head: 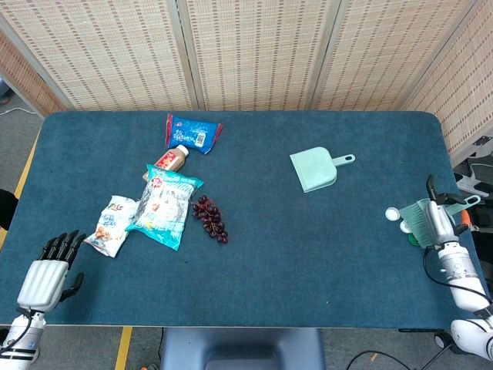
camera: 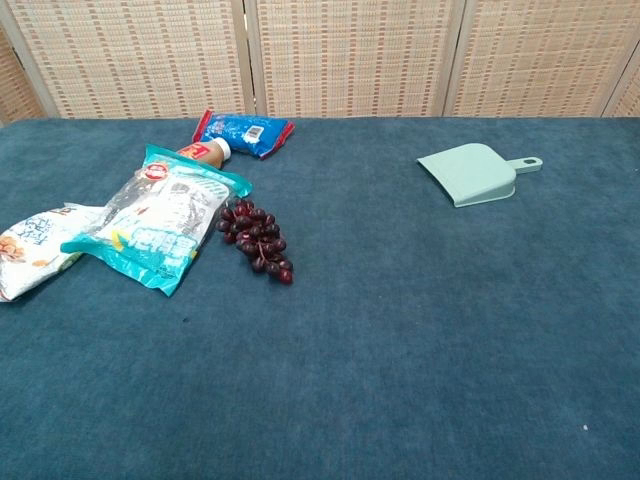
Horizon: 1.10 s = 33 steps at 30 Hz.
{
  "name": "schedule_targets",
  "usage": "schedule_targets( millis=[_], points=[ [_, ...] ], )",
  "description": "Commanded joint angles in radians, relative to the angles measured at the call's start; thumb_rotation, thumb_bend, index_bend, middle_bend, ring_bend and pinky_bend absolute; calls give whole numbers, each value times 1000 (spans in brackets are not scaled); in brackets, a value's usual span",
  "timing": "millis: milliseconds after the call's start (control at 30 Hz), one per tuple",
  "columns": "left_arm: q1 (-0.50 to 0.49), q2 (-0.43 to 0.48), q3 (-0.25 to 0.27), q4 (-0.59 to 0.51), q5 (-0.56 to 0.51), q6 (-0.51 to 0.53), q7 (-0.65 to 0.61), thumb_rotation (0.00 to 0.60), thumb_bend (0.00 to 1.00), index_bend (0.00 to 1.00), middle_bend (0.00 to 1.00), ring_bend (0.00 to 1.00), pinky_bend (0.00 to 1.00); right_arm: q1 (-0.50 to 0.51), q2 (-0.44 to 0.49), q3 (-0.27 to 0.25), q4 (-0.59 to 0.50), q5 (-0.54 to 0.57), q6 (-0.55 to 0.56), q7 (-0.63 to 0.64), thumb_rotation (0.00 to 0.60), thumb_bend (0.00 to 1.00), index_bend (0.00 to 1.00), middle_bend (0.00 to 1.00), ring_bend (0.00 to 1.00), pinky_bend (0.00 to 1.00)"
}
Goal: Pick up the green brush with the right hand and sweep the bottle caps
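Note:
In the head view my right hand (head: 441,225) is at the table's right edge and grips the green brush (head: 420,216). The bristles point left and the handle sticks out to the upper right. Two white bottle caps (head: 393,214) and a green one (head: 414,241) lie just left of and below the bristles. My left hand (head: 45,276) hangs at the near left corner, fingers apart, holding nothing. The chest view shows neither hand, nor the brush, nor the caps.
A mint dustpan (head: 314,169) (camera: 470,172) lies right of centre. On the left lie snack bags (head: 165,206) (camera: 155,227), a blue packet (head: 192,133), a small bottle (head: 169,161) and dark grapes (head: 209,218) (camera: 258,245). The table edge (head: 454,166) runs beside my right hand.

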Motion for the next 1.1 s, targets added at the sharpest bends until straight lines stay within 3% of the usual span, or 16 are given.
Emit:
schedule_targets(
  millis=[33, 267, 467, 600, 833, 933, 1100],
  points=[
    [0, 2, -2, -1, -1, 1, -5, 600, 427, 0, 0, 0, 112, -12, 69, 80, -144, 31, -4, 269, 600, 671, 931, 878, 565, 0],
    [-7, 0, -7, 4, -7, -10, -9, 600, 427, 0, 0, 0, 111, -8, 210, 141, -470, 57, -3, 439, 600, 671, 931, 878, 566, 0],
    [-1, 2, -2, -1, -1, 1, -8, 600, 428, 0, 0, 0, 112, 2, 200, 136, -632, 41, -12, 508, 600, 670, 931, 878, 566, 0],
    [0, 5, -3, -2, -1, 2, -11, 600, 428, 0, 0, 0, 112, 9, 104, 99, -624, 12, -14, 481, 600, 670, 931, 878, 565, 0],
    [0, 12, -6, 1, -9, 1, -26, 600, 427, 0, 0, 0, 112, 17, -109, 80, -486, -13, 7, 464, 600, 671, 908, 878, 561, 0],
    [3, 17, -7, 0, -9, 5, -32, 600, 427, 0, 0, 0, 112, 18, -169, 73, -428, -18, 7, 462, 600, 649, 767, 842, 524, 0],
    [5, 22, -10, 0, -13, 8, -41, 600, 427, 0, 0, 0, 112, 11, -183, 62, -416, -18, 8, 465, 600, 474, 183, 444, 333, 0]
  ],
)
